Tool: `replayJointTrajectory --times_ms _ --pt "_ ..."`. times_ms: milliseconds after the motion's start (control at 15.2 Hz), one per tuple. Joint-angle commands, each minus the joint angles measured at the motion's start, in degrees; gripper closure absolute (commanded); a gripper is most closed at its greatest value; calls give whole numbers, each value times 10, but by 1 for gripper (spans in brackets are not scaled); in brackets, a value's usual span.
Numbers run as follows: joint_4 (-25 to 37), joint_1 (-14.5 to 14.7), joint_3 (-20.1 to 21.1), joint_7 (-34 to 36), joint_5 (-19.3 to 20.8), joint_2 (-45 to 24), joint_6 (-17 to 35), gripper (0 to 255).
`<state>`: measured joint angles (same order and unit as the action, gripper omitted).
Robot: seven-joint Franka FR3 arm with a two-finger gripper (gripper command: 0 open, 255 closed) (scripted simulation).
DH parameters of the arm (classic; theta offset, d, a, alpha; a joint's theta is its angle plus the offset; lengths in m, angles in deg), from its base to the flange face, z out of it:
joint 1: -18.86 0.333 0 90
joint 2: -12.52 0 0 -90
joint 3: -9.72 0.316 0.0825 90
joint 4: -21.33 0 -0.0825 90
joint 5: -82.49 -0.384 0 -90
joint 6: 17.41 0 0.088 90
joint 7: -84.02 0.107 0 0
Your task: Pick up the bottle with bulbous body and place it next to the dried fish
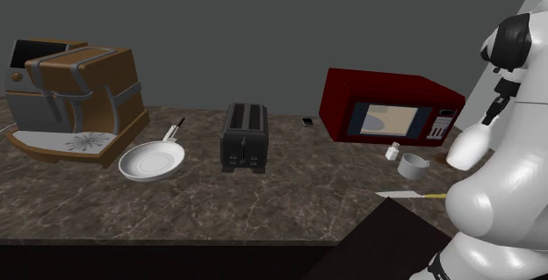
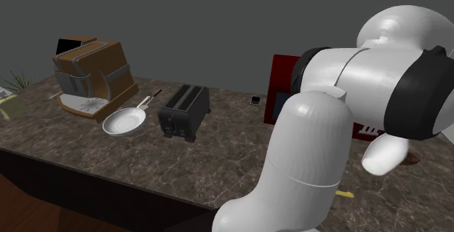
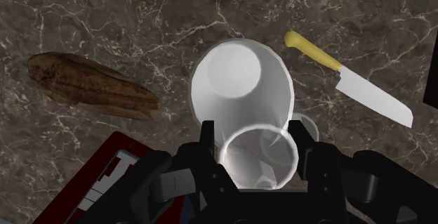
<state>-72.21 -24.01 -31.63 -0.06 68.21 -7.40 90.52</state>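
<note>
Shoulder view: white bulbous bottle hangs tilted over the dark veined counter, just beside a small cup, in front of the red microwave.
Second exterior view: bottle below the white arm.
Wrist view: gripper clamped on the bottle's neck; dried fish lies near, not touching; knife on its other side.

It was a kitchen: a dark marbled surface carried a red microwave, a black two-slot toaster and a brown-and-grey coffee machine.
</note>
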Motion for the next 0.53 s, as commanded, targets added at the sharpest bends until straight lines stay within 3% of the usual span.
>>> replayJointTrajectory --times_ms 0,462 --pt "-10 -1 2 -3 -4 -4 14 255" --pt "-45 -3 8 -12 -18 -20 61 255"
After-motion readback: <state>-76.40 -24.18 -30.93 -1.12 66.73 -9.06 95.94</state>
